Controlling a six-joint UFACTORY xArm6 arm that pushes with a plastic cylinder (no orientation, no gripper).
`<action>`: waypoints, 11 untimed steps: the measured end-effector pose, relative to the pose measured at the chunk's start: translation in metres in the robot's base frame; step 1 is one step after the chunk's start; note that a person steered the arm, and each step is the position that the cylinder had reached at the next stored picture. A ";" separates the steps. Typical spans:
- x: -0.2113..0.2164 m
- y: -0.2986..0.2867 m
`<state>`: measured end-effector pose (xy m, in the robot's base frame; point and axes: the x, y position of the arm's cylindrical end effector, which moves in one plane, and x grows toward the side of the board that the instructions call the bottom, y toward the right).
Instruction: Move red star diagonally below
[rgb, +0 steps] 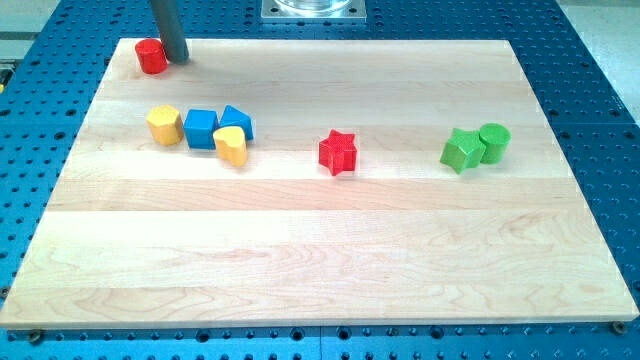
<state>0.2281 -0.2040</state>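
The red star (338, 152) lies near the middle of the wooden board (320, 260), slightly above centre. My tip (176, 58) is at the board's top left corner, right beside a red cylinder (151, 56) on its right side. The tip is far to the upper left of the red star, with the blue and yellow blocks between them.
A cluster sits at the left: a yellow block (164, 125), a blue cube (200, 128), a blue block (237, 120) and a yellow heart-like block (231, 145). At the right are a green block (461, 150) and a green cylinder (494, 142), touching.
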 end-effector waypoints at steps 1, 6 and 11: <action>0.001 -0.002; 0.047 0.170; 0.199 0.297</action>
